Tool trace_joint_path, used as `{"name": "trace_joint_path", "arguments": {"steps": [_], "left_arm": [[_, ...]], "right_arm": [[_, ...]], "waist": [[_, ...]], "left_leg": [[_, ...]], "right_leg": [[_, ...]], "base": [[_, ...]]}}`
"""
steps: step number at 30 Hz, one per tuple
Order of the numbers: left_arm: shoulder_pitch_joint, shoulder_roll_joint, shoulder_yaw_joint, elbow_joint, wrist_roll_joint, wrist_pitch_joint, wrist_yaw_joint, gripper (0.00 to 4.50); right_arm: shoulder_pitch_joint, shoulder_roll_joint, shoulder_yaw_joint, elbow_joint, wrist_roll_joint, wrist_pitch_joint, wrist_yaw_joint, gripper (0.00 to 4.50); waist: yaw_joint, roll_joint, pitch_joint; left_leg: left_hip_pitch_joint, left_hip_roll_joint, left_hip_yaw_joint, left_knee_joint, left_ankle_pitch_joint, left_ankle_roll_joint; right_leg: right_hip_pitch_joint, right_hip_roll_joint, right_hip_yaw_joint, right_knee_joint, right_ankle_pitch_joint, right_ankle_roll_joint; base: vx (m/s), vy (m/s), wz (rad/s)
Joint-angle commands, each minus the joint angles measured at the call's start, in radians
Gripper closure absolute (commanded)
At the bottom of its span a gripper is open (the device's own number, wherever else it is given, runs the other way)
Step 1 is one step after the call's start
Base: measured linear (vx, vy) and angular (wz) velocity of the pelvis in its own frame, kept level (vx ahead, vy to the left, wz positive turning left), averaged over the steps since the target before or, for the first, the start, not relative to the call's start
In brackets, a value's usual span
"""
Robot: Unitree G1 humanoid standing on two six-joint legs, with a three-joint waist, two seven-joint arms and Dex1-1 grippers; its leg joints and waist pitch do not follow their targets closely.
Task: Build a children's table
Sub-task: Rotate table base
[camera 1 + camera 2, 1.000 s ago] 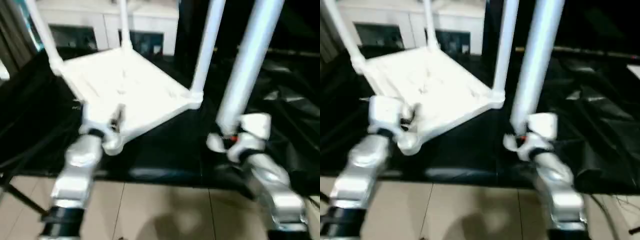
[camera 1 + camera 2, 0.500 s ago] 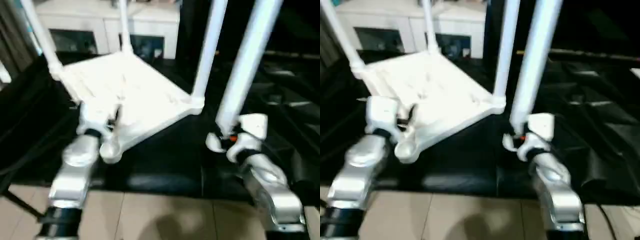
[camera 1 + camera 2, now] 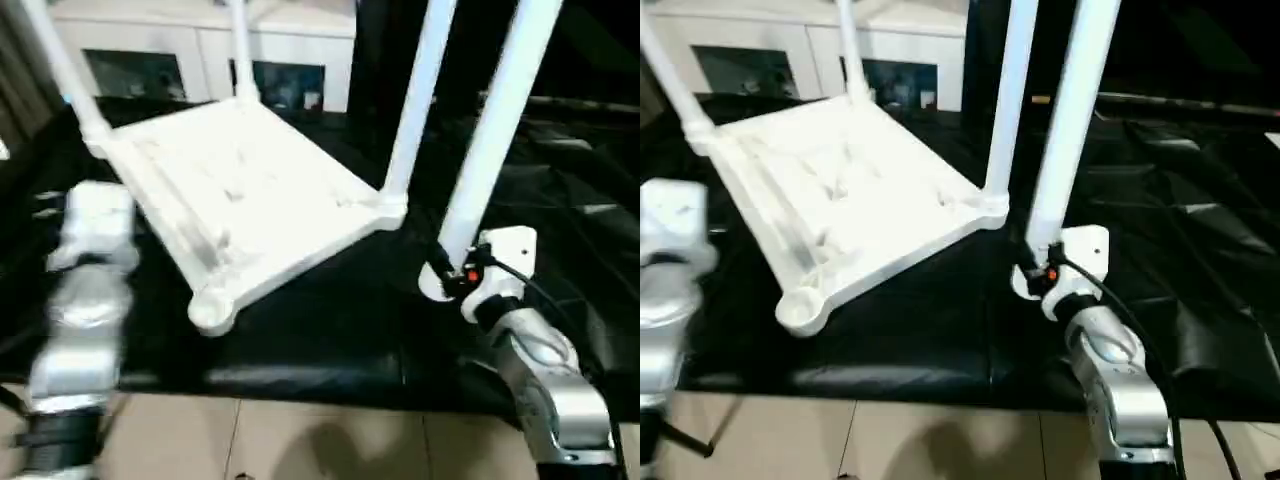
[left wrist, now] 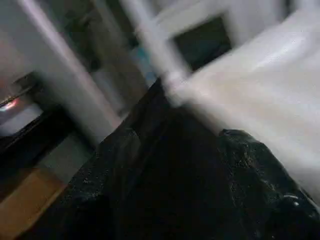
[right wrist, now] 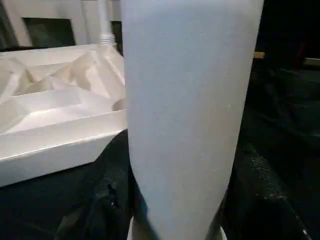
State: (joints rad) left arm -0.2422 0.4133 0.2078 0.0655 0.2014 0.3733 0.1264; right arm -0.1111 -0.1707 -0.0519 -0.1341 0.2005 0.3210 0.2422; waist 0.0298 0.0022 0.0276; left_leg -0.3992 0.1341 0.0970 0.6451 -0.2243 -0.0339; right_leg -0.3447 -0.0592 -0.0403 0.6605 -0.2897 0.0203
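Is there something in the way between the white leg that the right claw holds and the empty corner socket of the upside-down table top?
Nothing visible blocks it. The leg is upright in the right claw, and the empty socket is at the near corner of the table top. Between them lies bare black cloth. The left claw is on the socket's other side.

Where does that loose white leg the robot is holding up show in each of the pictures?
Left eye view: the loose leg rises from the right gripper, right of centre.
Right eye view: the same, just right of centre.
Right wrist view: very close, a wide white column.
Left wrist view: I cannot tell it among the blurred white bars.
Shared landmark: the upturned table top, also at.
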Motion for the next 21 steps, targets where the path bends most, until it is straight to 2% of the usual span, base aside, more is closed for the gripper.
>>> {"name": "trace_joint_path", "arguments": {"steps": [1, 2, 3, 4, 5, 6, 8, 9, 12, 13, 15, 17, 18, 20, 21], "left_arm": [[0.009, 0.004, -0.005, 0.004, 0.005, 0.034, -0.018, 1.51], [0.016, 0.013, -0.023, 0.004, -0.007, 0.051, -0.061, 1.51], [0.021, 0.016, -0.04, 0.002, -0.019, 0.064, -0.099, 1.51], [0.032, 0.021, -0.082, -0.004, -0.053, 0.099, -0.197, 1.51], [0.038, 0.024, -0.106, -0.011, -0.065, 0.118, -0.241, 1.51], [0.043, 0.028, -0.125, -0.019, -0.073, 0.13, -0.274, 1.51], [0.053, 0.036, -0.163, -0.043, -0.107, 0.141, -0.351, 1.51], [0.058, 0.042, -0.187, -0.057, -0.123, 0.149, -0.392, 1.51], [0.074, 0.065, -0.257, -0.091, -0.164, 0.16, -0.514, 1.51], [0.076, 0.068, -0.268, -0.094, -0.168, 0.16, -0.532, 1.51], [0.08, 0.082, -0.336, -0.11, -0.18, 0.142, -0.634, 1.51], [0.079, 0.084, -0.348, -0.116, -0.185, 0.142, -0.655, 1.51], [0.078, 0.085, -0.363, -0.123, -0.191, 0.144, -0.677, 1.51], [0.057, 0.078, -0.43, -0.119, -0.194, 0.123, -0.745, 1.51], [0.04, 0.068, -0.454, -0.098, -0.184, 0.101, -0.755, 1.51]], "right_arm": [[-0.017, -0.002, -0.003, 0.009, -0.004, -0.014, 0.008, 2.61], [-0.021, -0.002, -0.003, 0.014, -0.005, -0.014, 0.008, 2.61], [-0.023, -0.004, 0.0, 0.016, -0.005, -0.013, 0.009, 2.61], [-0.028, -0.01, 0.006, 0.023, -0.004, -0.011, 0.014, 2.61], [-0.028, -0.015, 0.011, 0.026, -0.005, -0.009, 0.017, 2.61], [-0.029, -0.02, 0.015, 0.029, -0.007, -0.006, 0.02, 2.61], [-0.025, -0.03, 0.016, 0.037, -0.012, -0.001, 0.025, 2.61], [-0.024, -0.033, 0.014, 0.041, -0.015, -0.002, 0.027, 2.61], [-0.019, -0.037, 0.005, 0.039, -0.018, -0.001, 0.026, 2.61], [-0.018, -0.037, 0.004, 0.038, -0.019, 0.0, 0.026, 2.61], [-0.014, -0.038, 0.003, 0.034, -0.019, -0.001, 0.022, 2.61], [-0.013, -0.039, 0.004, 0.033, -0.02, -0.002, 0.021, 2.61], [-0.011, -0.04, 0.004, 0.031, -0.019, -0.002, 0.021, 2.61], [-0.007, -0.041, 0.006, 0.024, -0.018, -0.003, 0.02, 2.61], [-0.008, -0.04, 0.007, 0.024, -0.019, -0.003, 0.018, 2.61]], "waist": [[0.003, 0.007, -0.042], [0.009, 0.011, -0.038], [0.013, 0.009, -0.034], [0.021, 0.006, -0.028], [0.023, 0.006, -0.025], [0.03, 0.011, -0.021], [0.031, 0.008, -0.018], [0.034, 0.009, -0.021], [0.03, 0.009, -0.023], [0.029, 0.006, -0.024], [0.028, 0.005, -0.026], [0.029, 0.004, -0.028], [0.03, 0.012, -0.033], [0.033, 0.011, -0.045], [0.032, 0.012, -0.047]], "left_leg": [[0.035, 0.078, -0.017, -0.09, -0.039, 0.035], [0.042, 0.084, -0.012, -0.096, -0.106, 0.02], [0.043, 0.086, -0.006, -0.105, -0.167, 0.004], [0.046, 0.087, 0.005, -0.113, -0.219, -0.017], [0.047, 0.087, 0.008, -0.117, -0.251, -0.03], [0.054, 0.088, 0.011, -0.123, -0.32, -0.056], [0.064, 0.087, 0.014, -0.127, -0.401, -0.088], [0.062, 0.089, 0.013, -0.132, -0.392, -0.095], [0.046, 0.088, 0.015, -0.138, -0.328, -0.085], [0.044, 0.088, 0.016, -0.137, -0.314, -0.079], [0.039, 0.086, 0.018, -0.132, -0.26, -0.06], [0.04, 0.087, 0.024, -0.127, -0.205, -0.041], [0.038, 0.086, 0.026, -0.122, -0.161, -0.035], [0.034, 0.086, 0.029, -0.115, -0.071, -0.016], [0.033, 0.084, 0.031, -0.11, -0.031, -0.003]], "right_leg": [[0.038, -0.08, 0.034, -0.069, 0.215, -0.201], [0.029, -0.082, 0.035, -0.075, 0.136, -0.223], [0.024, -0.082, 0.037, -0.081, 0.063, -0.23], [0.016, -0.084, 0.041, -0.091, -0.026, -0.222], [0.013, -0.084, 0.042, -0.095, -0.078, -0.215], [0.005, -0.086, 0.045, -0.105, -0.176, -0.197], [-0.006, -0.089, 0.052, -0.12, -0.282, -0.169], [-0.003, -0.092, 0.054, -0.122, -0.278, -0.158], [0.005, -0.086, 0.051, -0.11, -0.178, -0.161], [0.006, -0.086, 0.052, -0.11, -0.164, -0.163], [0.01, -0.086, 0.052, -0.107, -0.121, -0.173], [0.009, -0.086, 0.053, -0.105, -0.076, -0.187], [0.012, -0.083, 0.052, -0.098, -0.016, -0.196], [0.018, -0.079, 0.049, -0.085, 0.127, -0.204], [0.016, -0.074, 0.047, -0.078, 0.219, -0.209]], "base": [[-0.083, -0.009, 0.02], [-0.09, -0.006, 0.05], [-0.09, -0.006, 0.05], [-0.089, -0.004, 0.03], [-0.08, 0.003, 0.02], [-0.08, 0.003, 0.02], [-0.077, 0.004, 0.03], [-0.071, 0.001, 0.02], [0.0, 0.0, 0.0], [0.0, 0.0, 0.0], [0.0, 0.0, 0.0], [0.0, 0.0, 0.0], [0.0, 0.0, 0.0], [0.0, 0.0, 0.0], [0.0, 0.0, 0.0]]}}
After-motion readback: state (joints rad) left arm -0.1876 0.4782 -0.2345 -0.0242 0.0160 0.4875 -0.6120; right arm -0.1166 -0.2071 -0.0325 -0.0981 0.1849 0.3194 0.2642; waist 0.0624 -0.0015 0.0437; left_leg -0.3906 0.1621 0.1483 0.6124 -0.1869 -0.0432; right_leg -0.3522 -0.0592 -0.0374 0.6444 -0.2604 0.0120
